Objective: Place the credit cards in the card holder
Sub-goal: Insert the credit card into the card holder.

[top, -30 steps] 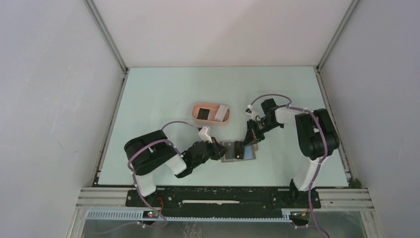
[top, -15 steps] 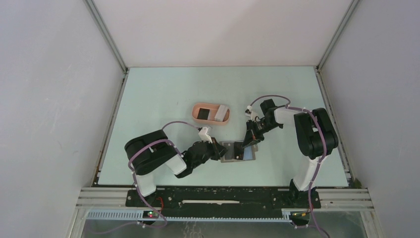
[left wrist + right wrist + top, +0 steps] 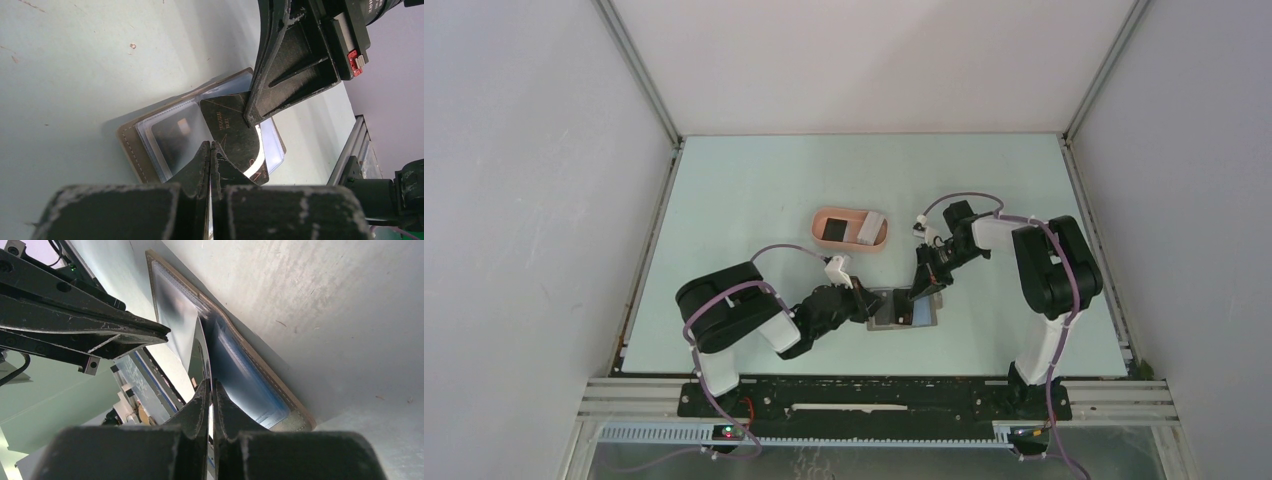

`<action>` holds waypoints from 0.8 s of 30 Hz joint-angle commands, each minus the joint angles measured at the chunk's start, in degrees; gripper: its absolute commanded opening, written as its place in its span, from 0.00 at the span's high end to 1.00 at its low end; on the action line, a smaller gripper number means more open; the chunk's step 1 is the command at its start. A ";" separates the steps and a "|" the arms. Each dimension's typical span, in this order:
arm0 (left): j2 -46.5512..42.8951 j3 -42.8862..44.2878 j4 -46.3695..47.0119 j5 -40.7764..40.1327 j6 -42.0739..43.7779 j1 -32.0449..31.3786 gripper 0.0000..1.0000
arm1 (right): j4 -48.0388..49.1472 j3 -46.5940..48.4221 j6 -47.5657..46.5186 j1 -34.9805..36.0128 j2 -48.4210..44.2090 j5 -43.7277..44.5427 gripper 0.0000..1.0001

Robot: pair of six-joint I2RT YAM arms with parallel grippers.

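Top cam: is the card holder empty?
No, the card holder has a black card lying on it.

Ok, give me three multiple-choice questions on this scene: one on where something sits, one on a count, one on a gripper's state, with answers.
1. Where does the wallet lie relative to the pink tray?
A) nearer the arm bases
B) inside it
C) against the far wall

2. How many cards lie in the pink tray?
A) none
B) two
C) five

3. How is the right gripper?
A) wide open over the pink tray
B) shut on a dark card at the wallet
C) out of view

Answers:
1 A, the top view shows the wallet between tray and bases.
2 B, one black card and one whitish card.
3 B, both wrist views show its fingers pinching the card's edge.
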 commanded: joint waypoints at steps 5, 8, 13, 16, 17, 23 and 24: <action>0.71 -1.06 2.26 0.52 0.83 0.44 1.00 | -1.05 2.40 -0.37 0.50 1.22 1.68 0.88; 0.59 -1.07 2.31 0.48 0.83 0.43 1.00 | -1.27 2.96 -0.52 0.59 1.09 2.02 0.86; -0.24 -1.64 3.21 0.90 0.52 0.44 1.00 | -1.09 3.25 -0.54 0.76 0.96 3.18 0.86; -1.94 -2.50 3.30 1.03 0.24 0.44 0.99 | -1.38 3.41 -0.58 0.92 1.34 3.71 0.86; -2.52 -2.89 3.37 1.05 0.10 0.44 0.98 | -1.44 3.48 -0.62 1.00 1.45 4.06 0.86; -6.12 -5.15 1.91 0.36 -0.80 0.44 0.94 | -2.31 3.70 -0.62 1.11 2.03 5.21 0.88; -6.40 -5.62 1.66 0.29 -1.02 0.42 0.93 | -2.55 3.90 -0.71 1.11 2.05 5.34 0.88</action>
